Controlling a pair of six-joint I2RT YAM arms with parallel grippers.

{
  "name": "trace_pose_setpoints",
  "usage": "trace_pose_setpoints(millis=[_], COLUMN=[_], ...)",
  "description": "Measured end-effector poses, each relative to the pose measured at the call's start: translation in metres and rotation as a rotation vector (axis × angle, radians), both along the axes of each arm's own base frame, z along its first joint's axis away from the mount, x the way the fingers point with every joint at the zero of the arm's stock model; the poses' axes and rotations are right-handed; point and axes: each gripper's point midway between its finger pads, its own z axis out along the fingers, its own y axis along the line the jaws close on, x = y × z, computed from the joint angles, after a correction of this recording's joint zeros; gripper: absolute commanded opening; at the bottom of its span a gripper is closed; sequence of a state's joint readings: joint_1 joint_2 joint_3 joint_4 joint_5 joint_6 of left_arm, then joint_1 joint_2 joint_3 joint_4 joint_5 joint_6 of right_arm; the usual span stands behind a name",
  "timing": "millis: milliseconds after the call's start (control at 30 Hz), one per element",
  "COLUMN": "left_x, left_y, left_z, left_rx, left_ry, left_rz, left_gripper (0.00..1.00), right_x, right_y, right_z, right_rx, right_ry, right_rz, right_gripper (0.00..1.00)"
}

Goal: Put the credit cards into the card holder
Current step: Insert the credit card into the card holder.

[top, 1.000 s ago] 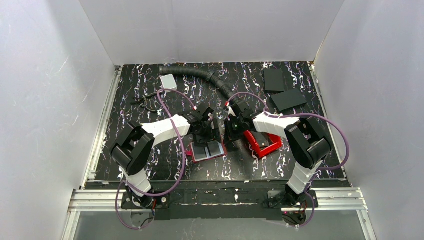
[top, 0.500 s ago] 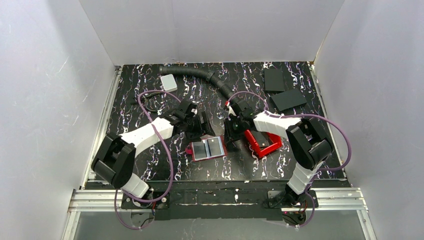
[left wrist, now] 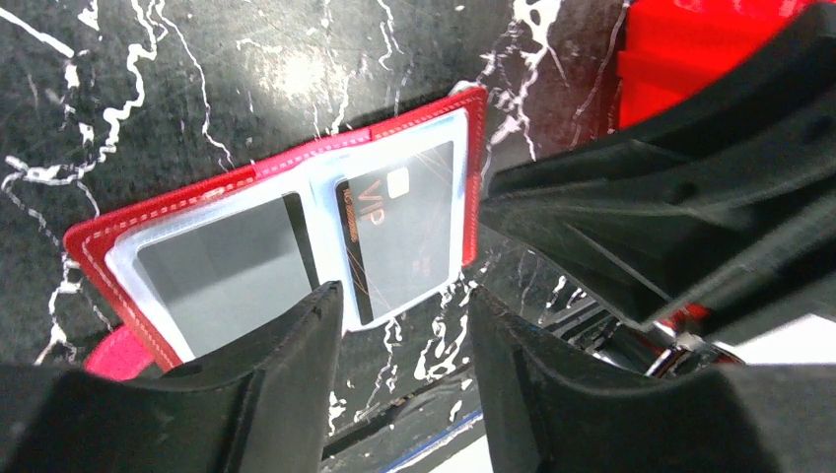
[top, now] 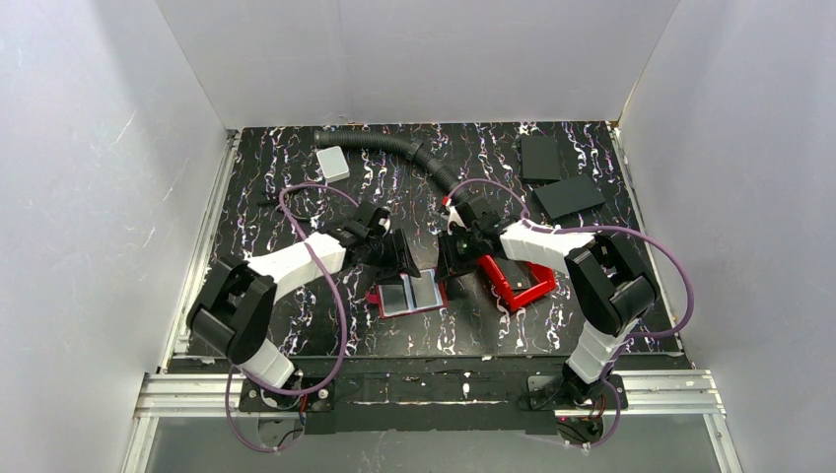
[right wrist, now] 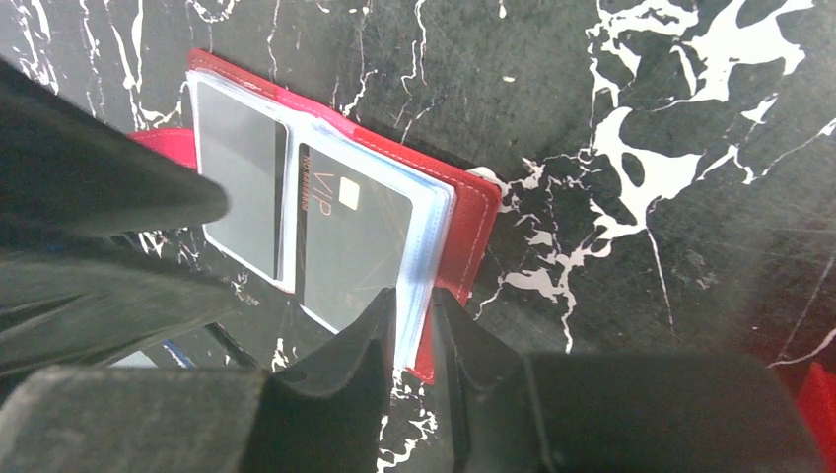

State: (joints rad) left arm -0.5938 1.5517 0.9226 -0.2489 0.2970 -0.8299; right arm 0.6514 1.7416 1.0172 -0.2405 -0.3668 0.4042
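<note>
Top external: card holder lies open and flat on the bench, front middle, between the two arms. Both arms reach in over its far edge, the left one from the left and the right one from the right.

Left wrist: clear sleeves inside, with a red stitched border around them. One sleeve holds a dark VIP card with a small chip. The other sleeve holds a grey card. A red tab sticks out from under the grey-card side.

Left end effector hangs over the holder's edge. Jaws are part open and closing.

Right wrist: right end effector sits at the VIP-side edge of the sleeves, jaws parted by only a narrow slit. Sleeve edges show through the slit. Can't tell whether it pinches them or just hovers.

Outward, top external:
- Red bin sits just right of the holder, partly under the right arm.
- One pale card lies alone at far left, well apart from the holder. It is beside the end of a black corrugated hose that runs across the back of the bench.
- Two black slabs lie at far right, near each other.
</note>
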Motion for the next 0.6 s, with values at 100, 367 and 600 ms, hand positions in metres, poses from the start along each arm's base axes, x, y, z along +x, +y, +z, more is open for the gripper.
trace_pose_setpoints(millis=[100, 367, 600], left_x=[-0.001, -0.007, -0.018], left_y=[-0.002, -0.009, -0.029], left_z=[-0.016, -0.033, -0.036], left_rx=[0.012, 0.021, -0.001], left_ry=[0.038, 0.092, 0.109], left_rz=[-0.005, -0.013, -0.055], left_gripper=[0.44, 0.47, 0.55], right_x=[0.0, -0.002, -0.006], right_y=[0.004, 0.009, 0.011], right_z=[0.002, 0.002, -0.005], right_rx=[0.017, 0.048, 0.048], right_ry=[0.001, 0.003, 0.026], right_rz=[0.001, 0.007, 0.003], right_gripper=[0.24, 0.24, 0.26])
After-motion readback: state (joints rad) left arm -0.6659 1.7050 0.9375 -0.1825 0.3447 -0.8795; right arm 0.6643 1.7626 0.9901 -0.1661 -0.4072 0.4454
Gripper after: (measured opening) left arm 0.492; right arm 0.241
